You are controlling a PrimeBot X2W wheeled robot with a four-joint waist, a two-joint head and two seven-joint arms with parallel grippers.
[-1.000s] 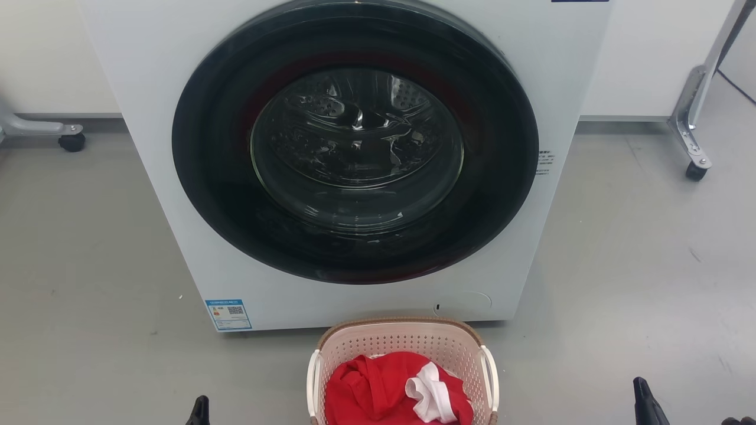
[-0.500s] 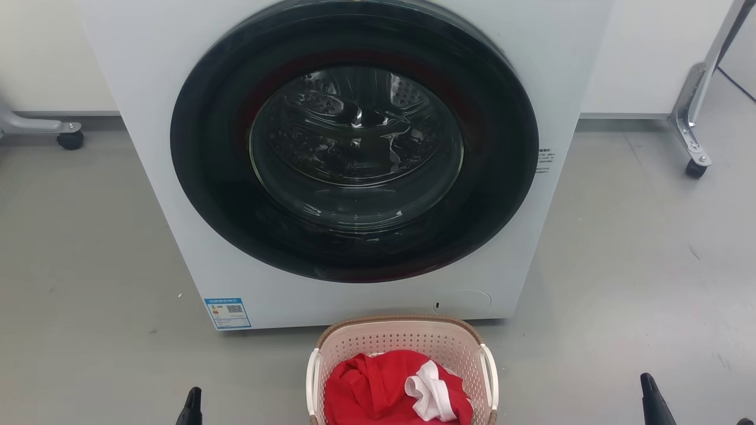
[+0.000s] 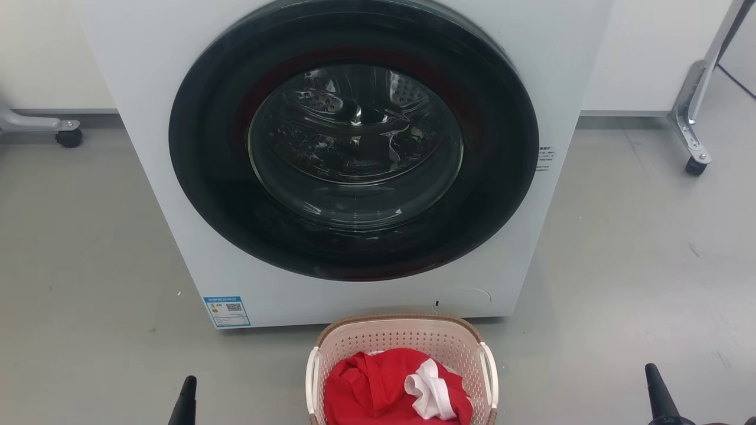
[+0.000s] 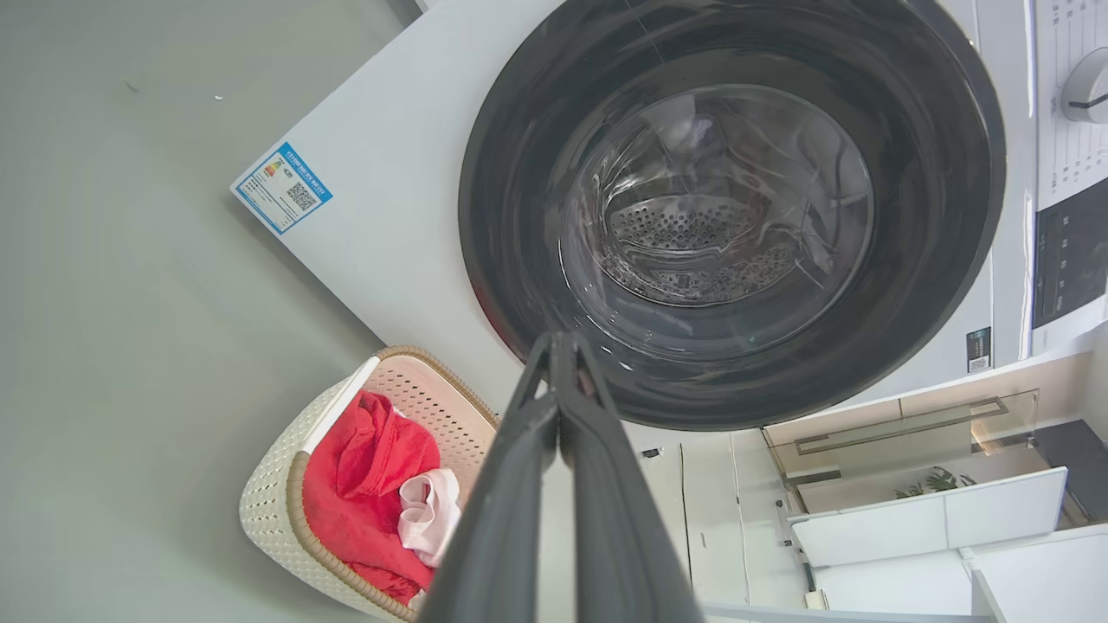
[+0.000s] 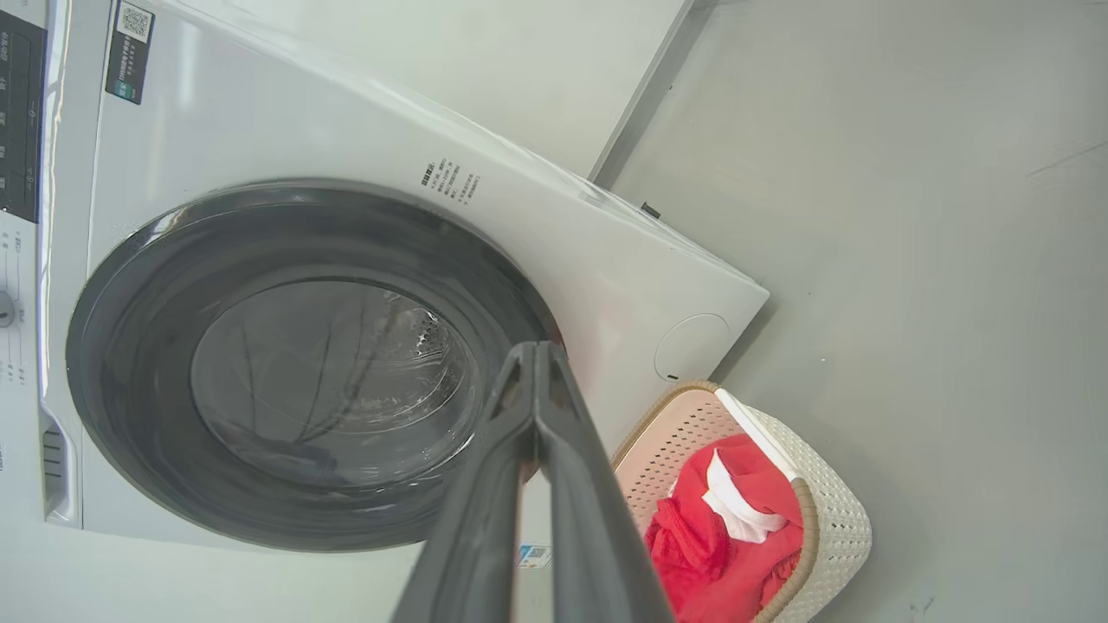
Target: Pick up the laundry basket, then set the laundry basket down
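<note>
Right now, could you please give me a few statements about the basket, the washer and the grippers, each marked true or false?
1. The laundry basket stands on the floor in front of the washing machine. True.
2. A red cloth and a white piece lie in the laundry basket. True.
3. The left gripper is shut on a basket handle. False: its fingers are closed on nothing, apart from the basket.
4. The washing machine stands open. False: its round door is closed.
5. The right gripper is shut and holds nothing. True.
</note>
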